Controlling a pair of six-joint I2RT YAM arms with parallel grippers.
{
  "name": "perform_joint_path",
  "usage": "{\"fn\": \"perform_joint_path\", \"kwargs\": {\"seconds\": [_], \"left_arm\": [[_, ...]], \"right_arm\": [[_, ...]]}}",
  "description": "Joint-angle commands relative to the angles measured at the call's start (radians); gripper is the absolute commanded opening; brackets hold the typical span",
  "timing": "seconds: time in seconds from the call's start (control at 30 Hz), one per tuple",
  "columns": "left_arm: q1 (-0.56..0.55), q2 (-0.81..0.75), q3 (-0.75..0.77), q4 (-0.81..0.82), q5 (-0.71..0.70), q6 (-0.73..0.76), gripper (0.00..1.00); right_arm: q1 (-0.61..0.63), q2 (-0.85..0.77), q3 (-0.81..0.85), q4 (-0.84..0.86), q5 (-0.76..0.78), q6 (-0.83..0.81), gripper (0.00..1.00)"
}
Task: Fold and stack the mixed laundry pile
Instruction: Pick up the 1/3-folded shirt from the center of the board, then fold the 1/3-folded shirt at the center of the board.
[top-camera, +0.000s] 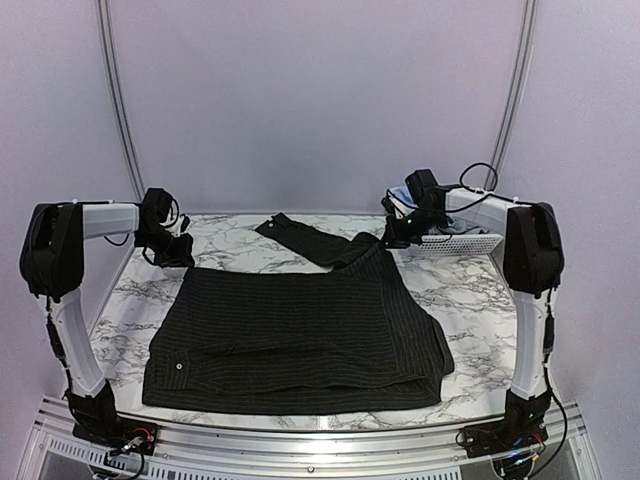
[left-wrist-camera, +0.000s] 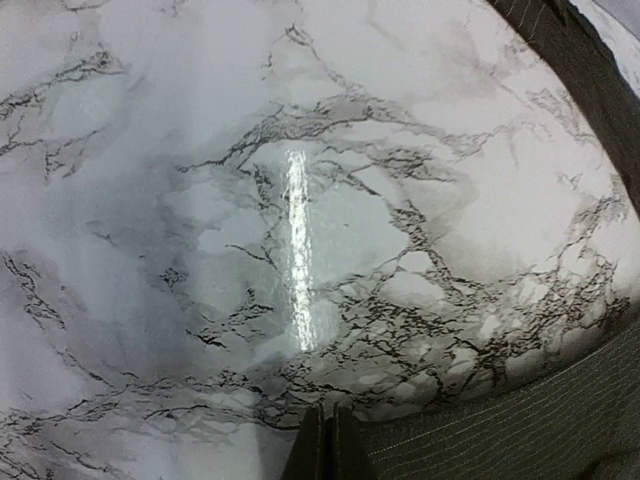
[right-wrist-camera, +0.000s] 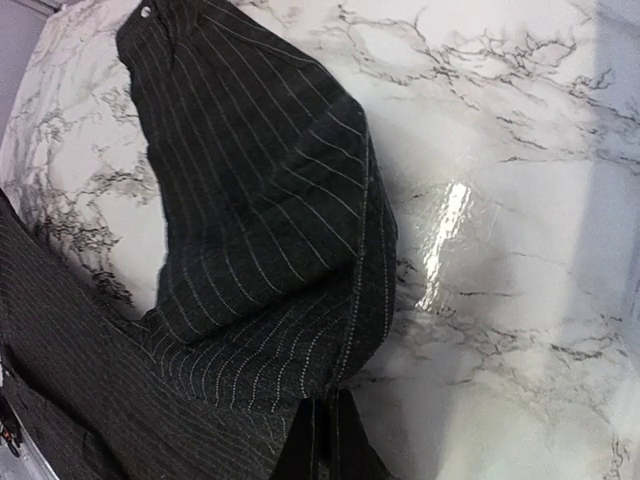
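The shirt (top-camera: 300, 335) lies spread on the bench (top-camera: 470, 290), long axis left to right. I see the left end effector (top-camera: 178, 255) clenched on its far left corner, the right end effector (top-camera: 395, 235) clenched on its far right one, both equally near.

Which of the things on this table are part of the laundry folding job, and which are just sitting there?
Part of the job:
- black pinstriped shirt, spread flat
- light blue piece at the far right, probably laundry, too small to be sure

Just lying about:
- white lattice basket
- marble table, only the work surface
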Motion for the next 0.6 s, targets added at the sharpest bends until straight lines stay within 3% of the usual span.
{"fn": "perform_joint_path", "kwargs": {"seconds": [0.0, 0.57], "left_arm": [[0.010, -0.101, -0.005, -0.001, 0.048, -0.011, 0.00], [0.010, -0.354, -0.209, -0.102, 0.038, -0.048, 0.00]], "right_arm": [[-0.011, -0.126, -0.078, 0.019, -0.061, 0.023, 0.00], [-0.004, -0.499, -0.521, 0.090, -0.169, 0.118, 0.00]]}}
